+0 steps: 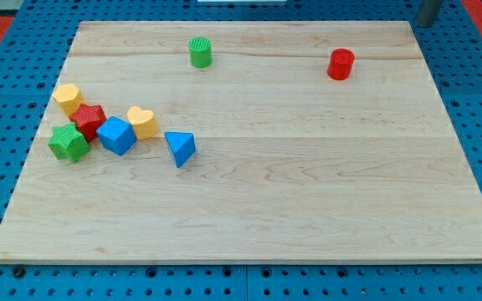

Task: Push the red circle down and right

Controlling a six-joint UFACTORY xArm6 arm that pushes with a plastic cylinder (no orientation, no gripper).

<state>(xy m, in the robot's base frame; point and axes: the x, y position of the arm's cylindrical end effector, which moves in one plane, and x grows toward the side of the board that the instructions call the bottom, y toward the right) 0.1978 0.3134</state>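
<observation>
The red circle (340, 64) stands near the view's top right of the wooden board (308, 209). My tip (425, 23) shows at the view's top right corner, just past the board's top edge, up and to the right of the red circle and well apart from it.
A green circle (200, 52) stands near the top centre. At the left sits a cluster: a yellow hexagon (68, 98), a red star-like block (89, 120), a green star (69, 143), a blue cube (116, 135), a yellow heart (143, 122) and a blue triangle (180, 148).
</observation>
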